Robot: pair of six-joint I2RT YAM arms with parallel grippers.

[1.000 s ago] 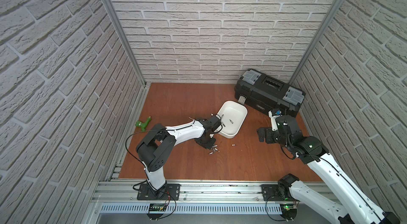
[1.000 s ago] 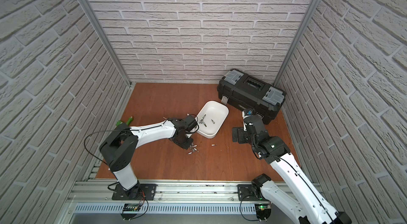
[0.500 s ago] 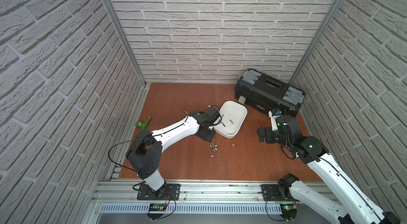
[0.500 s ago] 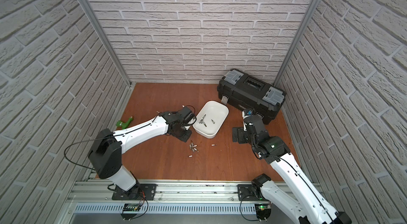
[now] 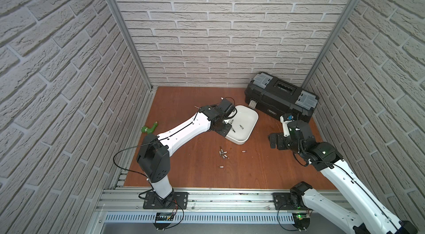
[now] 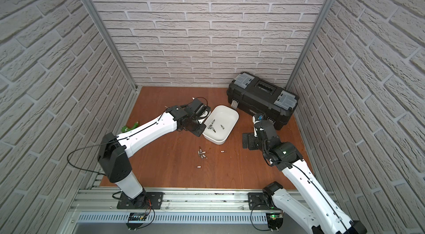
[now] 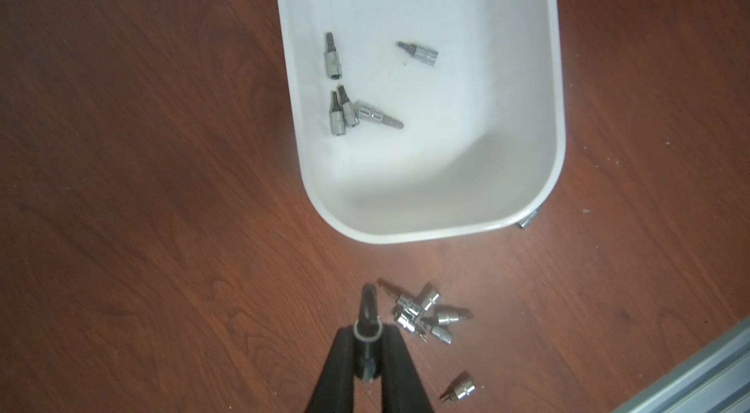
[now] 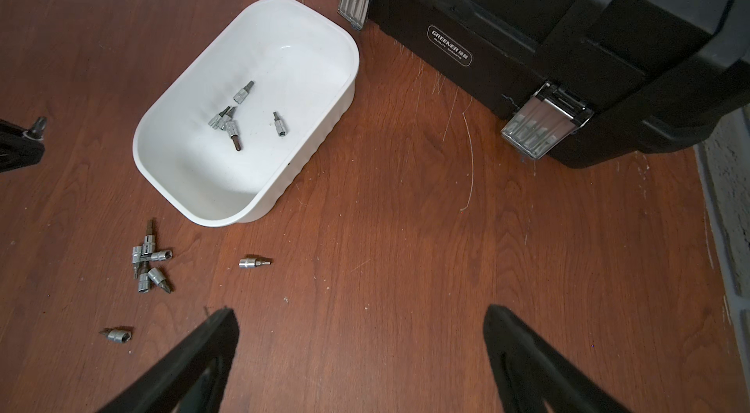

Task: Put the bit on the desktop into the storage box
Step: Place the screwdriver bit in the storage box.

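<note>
Front edge: aluminium rail (image 5: 218,195) with both arm bases bolted on. The counter (image 5: 184,170) is reddish wood-grain, scratched near the toolbox.

Loose bits lie on it. A lone bit (image 8: 117,334) is nearest, then a cluster (image 8: 148,263) of roughly five touching each other. A single bit (image 8: 253,261) lies near the box's near end.

The right tool (image 8: 361,315) is spread wide and empty over bare counter. It's probably parked aside so the other arm has room.

The left tool (image 7: 367,340) is clenched on a socket bit (image 7: 368,307), its tip poking out past the fingers. From the right wrist view it sits just beside the storage box (image 8: 138,139), not over the inside. I read this as the carry step: it has to cross the rim, then let go.

The box already holds five bits (image 7: 345,110), lying flat.

Farther back is a black toolbox (image 5: 280,99), latched shut. A green elbow-shaped piece (image 5: 149,128) lies on the left arm's side. Brick-pattern walls (image 5: 230,25) close three sides.
</note>
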